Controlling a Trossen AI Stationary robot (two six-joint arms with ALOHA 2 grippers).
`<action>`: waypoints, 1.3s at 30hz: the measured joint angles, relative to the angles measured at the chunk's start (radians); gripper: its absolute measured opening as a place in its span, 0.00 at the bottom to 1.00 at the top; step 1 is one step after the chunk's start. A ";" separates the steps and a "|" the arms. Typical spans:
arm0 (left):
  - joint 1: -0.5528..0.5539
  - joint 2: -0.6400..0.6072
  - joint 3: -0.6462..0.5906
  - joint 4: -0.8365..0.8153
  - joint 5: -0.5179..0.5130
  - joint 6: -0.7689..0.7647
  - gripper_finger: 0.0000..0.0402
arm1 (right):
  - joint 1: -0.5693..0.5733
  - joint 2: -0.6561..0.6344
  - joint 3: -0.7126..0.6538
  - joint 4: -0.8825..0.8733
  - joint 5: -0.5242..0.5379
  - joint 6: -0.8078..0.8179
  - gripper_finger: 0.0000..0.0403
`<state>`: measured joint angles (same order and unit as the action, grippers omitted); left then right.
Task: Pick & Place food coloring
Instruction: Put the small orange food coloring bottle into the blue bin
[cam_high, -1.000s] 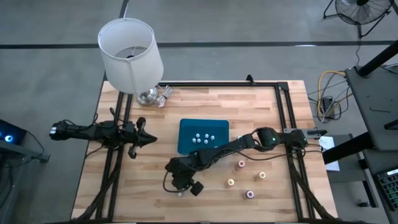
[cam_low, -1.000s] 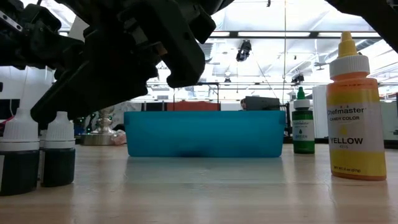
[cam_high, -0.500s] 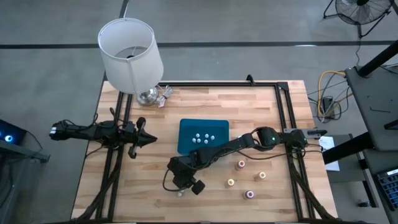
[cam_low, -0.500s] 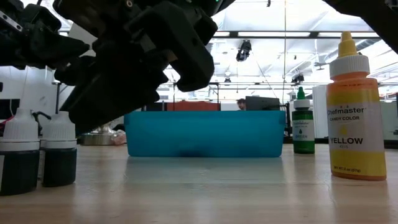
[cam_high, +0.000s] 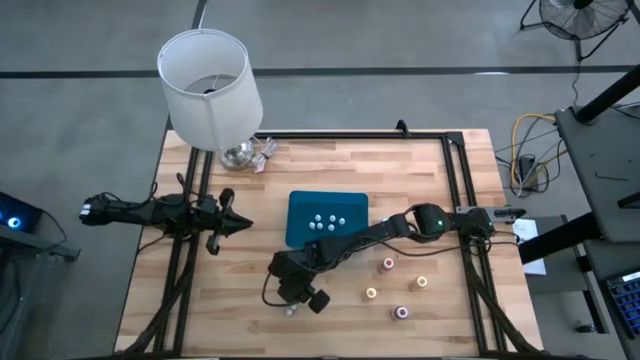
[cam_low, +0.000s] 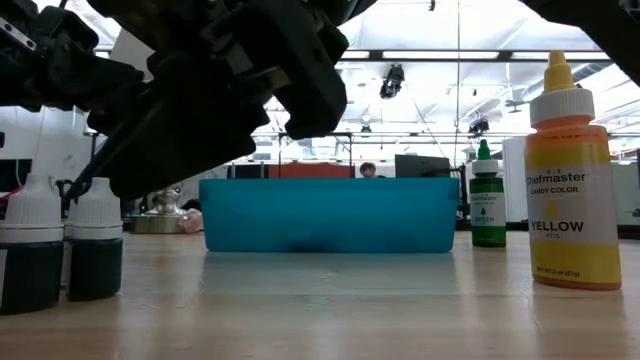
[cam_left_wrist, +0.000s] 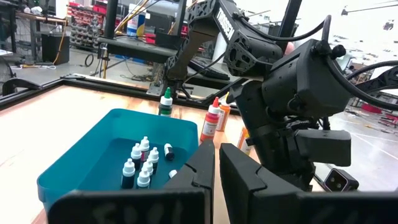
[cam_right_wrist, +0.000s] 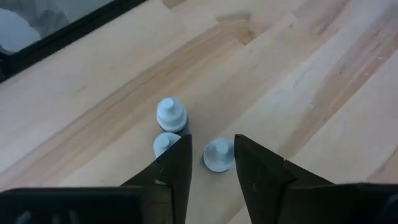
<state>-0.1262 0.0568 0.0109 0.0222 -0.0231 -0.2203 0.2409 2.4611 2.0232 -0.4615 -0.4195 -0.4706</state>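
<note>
My right hand (cam_right_wrist: 211, 142) hangs low over the front part of the table (cam_high: 250, 320), reaching in from the right side, with its two fingers apart and gripping nothing. Just below it stand three tiny white-capped food coloring bottles (cam_right_wrist: 171, 114), close together on bare wood; one white cap (cam_right_wrist: 217, 154) sits in line with the gap between my fingers. One blue tray (cam_high: 300, 235) lies at the middle of the table, just behind my right arm, holding about six more tiny bottles (cam_high: 325, 220); I cannot count them exactly. Four taller bottles with coloured tops (cam_high: 388, 265) stand spread out to the right of the tray's front. Open wood lies left of the three bottles, toward the table's left and front edges. My left hand (cam_left_wrist: 217, 152) waits at the left side, fingers pressed together. One white lamp (cam_high: 210, 85) stands at the far left corner.
</note>
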 joint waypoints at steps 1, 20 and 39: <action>0.000 0.000 0.000 0.000 0.000 0.000 0.00 | 0.000 0.000 0.000 0.003 -0.004 0.001 0.26; 0.000 0.000 0.000 0.000 0.000 0.000 0.00 | 0.000 -0.003 0.000 0.012 -0.010 -0.005 0.09; 0.000 0.000 0.000 0.000 0.000 0.000 0.00 | -0.003 -0.003 0.006 0.009 -0.008 -0.006 0.09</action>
<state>-0.1262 0.0569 0.0111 0.0221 -0.0231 -0.2201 0.2375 2.4580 2.0289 -0.4526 -0.4278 -0.4763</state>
